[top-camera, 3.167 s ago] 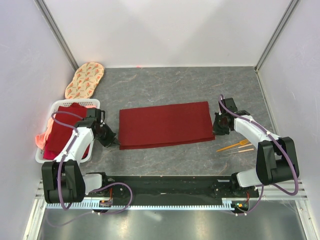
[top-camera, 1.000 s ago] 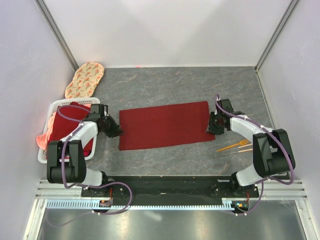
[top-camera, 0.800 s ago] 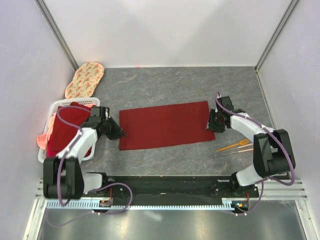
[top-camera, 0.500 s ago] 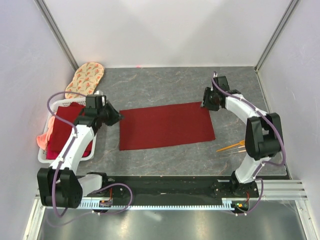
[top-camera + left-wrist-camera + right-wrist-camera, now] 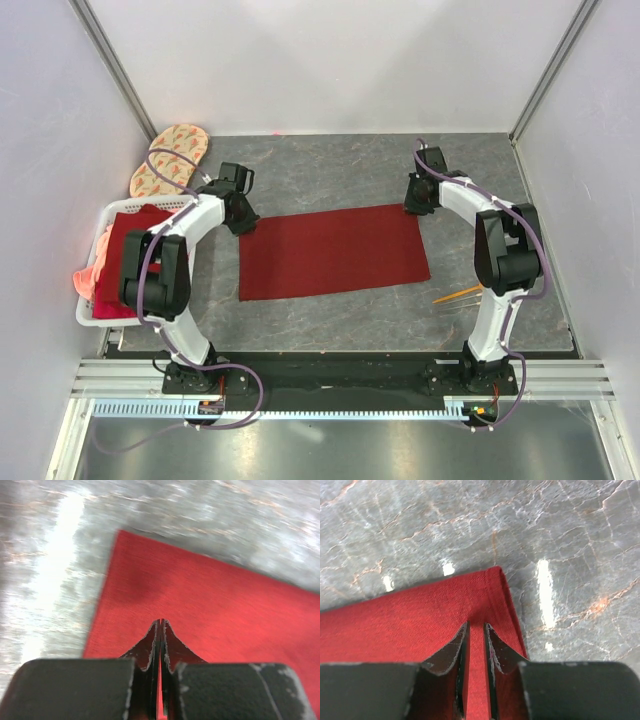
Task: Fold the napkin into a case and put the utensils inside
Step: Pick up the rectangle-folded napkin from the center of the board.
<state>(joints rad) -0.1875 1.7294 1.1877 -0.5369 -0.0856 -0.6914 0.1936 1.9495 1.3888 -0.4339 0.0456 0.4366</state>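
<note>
The dark red napkin (image 5: pixel 335 252) lies flat on the table as a folded rectangle. My left gripper (image 5: pixel 245 218) is at its far left corner. In the left wrist view the gripper (image 5: pixel 161 623) is shut, empty, and just over the cloth (image 5: pixel 210 605). My right gripper (image 5: pixel 418 200) is at the far right corner. In the right wrist view the gripper (image 5: pixel 476 626) stands a narrow gap apart over the cloth (image 5: pixel 395 625), holding nothing. An orange-gold utensil (image 5: pixel 455 295) lies right of the napkin, partly hidden behind the right arm.
A white basket (image 5: pixel 92 312) with a red and pink cloth stack stands at the left edge. An oval beige patterned mat (image 5: pixel 165 165) lies at the back left. White walls close in the table on three sides.
Both arms swung from the napkin's near corners up to its far corners. The napkin and the utensils stayed where they were.
</note>
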